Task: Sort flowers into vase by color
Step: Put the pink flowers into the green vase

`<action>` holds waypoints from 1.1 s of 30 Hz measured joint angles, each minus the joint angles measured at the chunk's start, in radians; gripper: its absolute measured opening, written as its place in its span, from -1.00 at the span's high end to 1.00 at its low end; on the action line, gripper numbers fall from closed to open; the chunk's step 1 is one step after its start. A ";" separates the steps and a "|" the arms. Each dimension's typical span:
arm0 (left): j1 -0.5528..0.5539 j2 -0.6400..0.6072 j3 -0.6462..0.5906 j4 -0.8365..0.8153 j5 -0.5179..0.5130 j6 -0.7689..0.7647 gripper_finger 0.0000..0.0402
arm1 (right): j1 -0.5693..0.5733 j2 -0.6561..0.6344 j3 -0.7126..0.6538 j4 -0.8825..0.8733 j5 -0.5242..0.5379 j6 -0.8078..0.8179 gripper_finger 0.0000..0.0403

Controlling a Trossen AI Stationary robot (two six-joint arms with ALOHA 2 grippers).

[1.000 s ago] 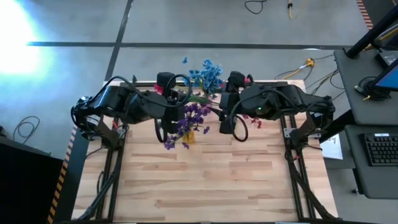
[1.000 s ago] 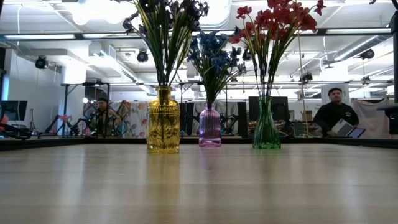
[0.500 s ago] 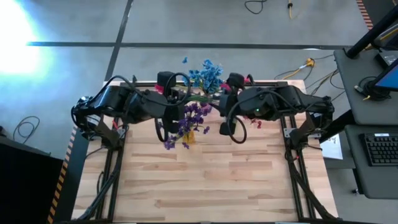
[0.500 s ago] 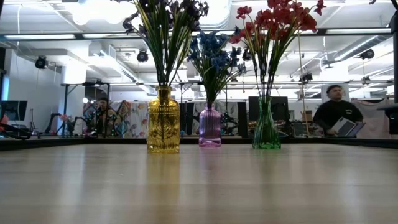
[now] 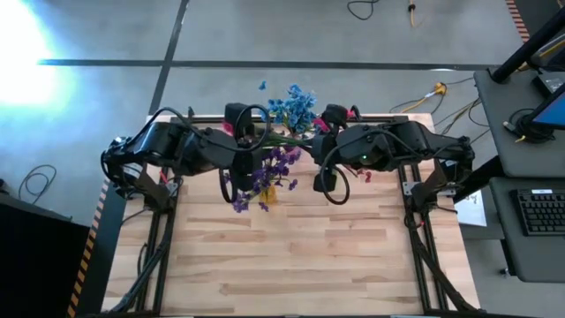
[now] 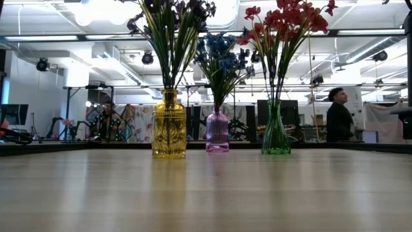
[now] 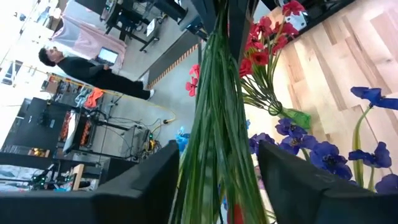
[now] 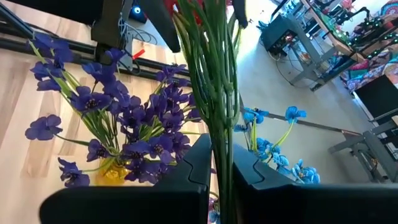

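Green stems (image 8: 219,93) clenched in right hand (image 8: 222,165), left hand (image 7: 217,180) released around stems.

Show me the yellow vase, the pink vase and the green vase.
yellow vase (image 6: 169,129), low view, on the middle of its body.
pink vase (image 6: 217,132), low view, on its round belly.
green vase (image 6: 275,138), low view, on its lower body.

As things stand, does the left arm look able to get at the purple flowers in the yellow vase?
Probably yes. The left gripper is open around a bundle of green stems right beside the purple flowers, so they look close. But those stems sit between its fingers, and the right gripper, shut on stems, crowds the same spot.
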 joint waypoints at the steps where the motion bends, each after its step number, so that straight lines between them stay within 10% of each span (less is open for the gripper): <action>1: 0.000 0.000 0.000 0.001 -0.001 0.000 -0.03 | 0.000 0.000 0.000 -0.003 0.000 0.001 0.93; 26: -0.070 -0.128 0.000 0.259 -0.200 0.221 -0.28 | 0.019 -0.145 -0.088 -0.169 0.012 0.326 0.94; 33: -0.152 -0.177 0.000 0.277 -0.203 0.130 -0.28 | 0.182 -0.240 -0.291 -0.053 0.193 0.366 0.94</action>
